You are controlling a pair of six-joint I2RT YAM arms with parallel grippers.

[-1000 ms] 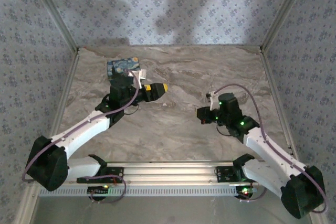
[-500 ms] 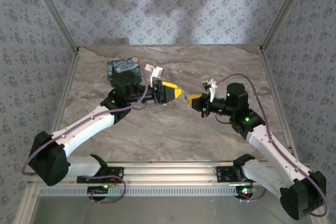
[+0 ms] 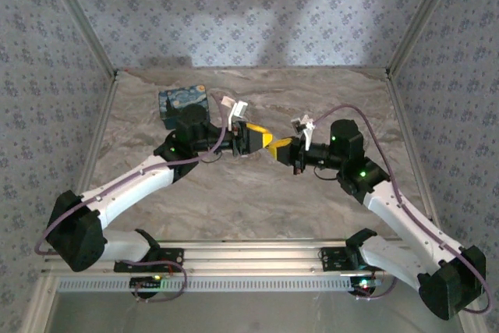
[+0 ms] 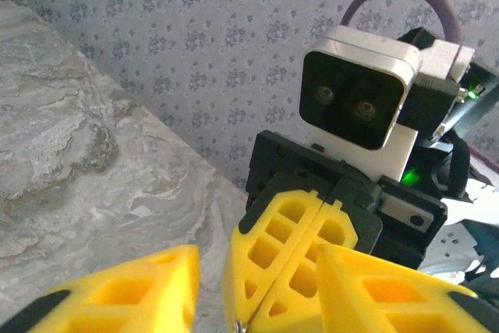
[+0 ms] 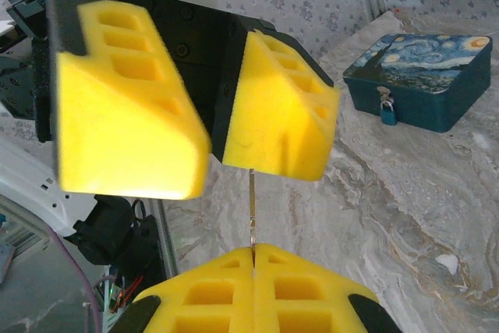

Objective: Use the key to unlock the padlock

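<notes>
Above the middle of the table my two grippers meet tip to tip. My right gripper [image 3: 279,148] [image 5: 253,251] is shut on the key [image 5: 252,208], a thin metal blade seen edge-on that sticks out from between its yellow pads. The blade's tip reaches the left gripper's fingers [image 5: 281,111]. My left gripper [image 3: 263,139] [image 4: 257,271] is open, its jaws standing either side of the right gripper's closed fingers [image 4: 304,232]. The small teal padlock [image 5: 385,112] hangs on the front of the night-sky box [image 5: 421,76] [image 3: 183,101], far from both grippers.
The box sits at the back left of the marble table [image 3: 257,193], behind the left arm's wrist. Patterned walls [image 3: 249,13] close in the back and both sides. A metal rail [image 3: 249,259] runs along the near edge.
Both arms have swung inward. The left gripper moved right, and the right gripper rose and moved left, so their fingertips now meet at the centre.
</notes>
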